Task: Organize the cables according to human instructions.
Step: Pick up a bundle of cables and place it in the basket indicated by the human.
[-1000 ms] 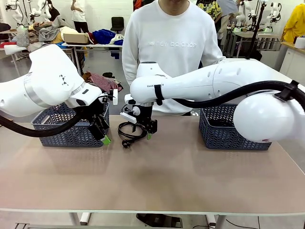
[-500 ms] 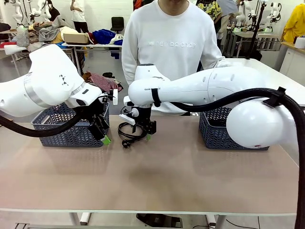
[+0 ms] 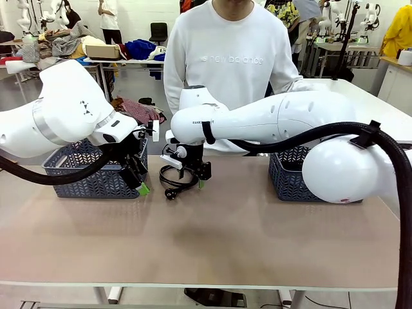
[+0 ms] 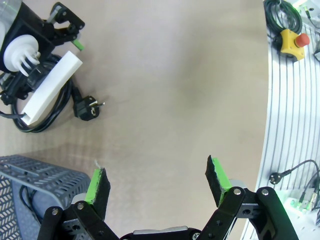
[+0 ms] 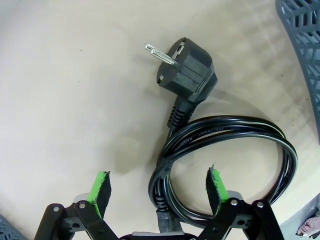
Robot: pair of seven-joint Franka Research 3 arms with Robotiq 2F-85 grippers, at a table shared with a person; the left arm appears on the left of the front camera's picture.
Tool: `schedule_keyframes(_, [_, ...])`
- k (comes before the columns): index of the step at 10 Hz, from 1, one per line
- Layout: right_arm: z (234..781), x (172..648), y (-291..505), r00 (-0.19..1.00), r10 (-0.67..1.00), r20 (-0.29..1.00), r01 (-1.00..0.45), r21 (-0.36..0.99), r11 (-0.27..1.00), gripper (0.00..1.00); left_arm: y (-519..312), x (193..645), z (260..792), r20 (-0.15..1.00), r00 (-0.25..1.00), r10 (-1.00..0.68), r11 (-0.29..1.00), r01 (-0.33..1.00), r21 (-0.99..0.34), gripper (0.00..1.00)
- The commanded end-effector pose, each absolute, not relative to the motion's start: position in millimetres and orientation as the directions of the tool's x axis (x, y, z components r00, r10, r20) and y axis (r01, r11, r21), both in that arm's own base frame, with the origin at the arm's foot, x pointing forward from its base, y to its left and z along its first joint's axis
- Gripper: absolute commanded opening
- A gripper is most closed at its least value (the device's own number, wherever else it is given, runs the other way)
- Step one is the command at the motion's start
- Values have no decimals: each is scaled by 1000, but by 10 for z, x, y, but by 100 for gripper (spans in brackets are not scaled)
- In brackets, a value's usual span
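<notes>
A coiled black cable (image 3: 178,177) lies on the table (image 3: 212,238) near its far edge, left of the middle, just beside the left basket (image 3: 90,172). Its chunky plug (image 5: 186,69) sticks out of the coil toward the robot's side, two pins showing.

The right gripper (image 3: 194,180) hangs directly over this coil, and the arm hides the far part of the loop in the front view. In the right wrist view its jaws stand wide apart with nothing gripped by the green pads (image 5: 217,184); one side of the coil (image 5: 225,165) runs between them, and the lowest stretch is cut off by the gripper body. Whether the pads touch the cord cannot be told.

The left gripper (image 3: 138,179) hangs well above the table at the near right corner of the left basket, jaws spread and empty; its upper parts are lost in shadow against the basket wall. In the left wrist view a dark cord (image 4: 26,209) shows inside the basket (image 4: 37,172), too cropped to make out further.

The right basket (image 3: 302,177) stands near the far right edge, mostly hidden behind the right arm; its contents cannot be seen. A person (image 3: 225,64) stands at the far edge, hands hidden behind the arm.
</notes>
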State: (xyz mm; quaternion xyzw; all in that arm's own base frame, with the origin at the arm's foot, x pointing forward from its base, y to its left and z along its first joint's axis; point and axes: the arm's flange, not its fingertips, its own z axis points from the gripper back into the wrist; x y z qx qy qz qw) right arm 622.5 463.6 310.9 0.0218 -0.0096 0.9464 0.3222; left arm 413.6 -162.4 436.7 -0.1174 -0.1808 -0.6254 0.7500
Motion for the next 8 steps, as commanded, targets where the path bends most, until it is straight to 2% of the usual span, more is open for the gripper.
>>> schedule_keyframes(1, [3150,6339,4757,-777,629,23,-629,18,-777,100,-1607,4127,4370,428,164,-889,204,978,50,100])
schedule_keyframes(3, [3152,6353,4756,-774,632,25,-632,16,-775,85,-1607,4127,4370,428,164,-889,204,978,50,100])
schedule_keyframes(8, [3149,6355,4751,-770,637,31,-637,16,-771,36,-1607,4127,4370,428,164,-889,204,978,50,100])
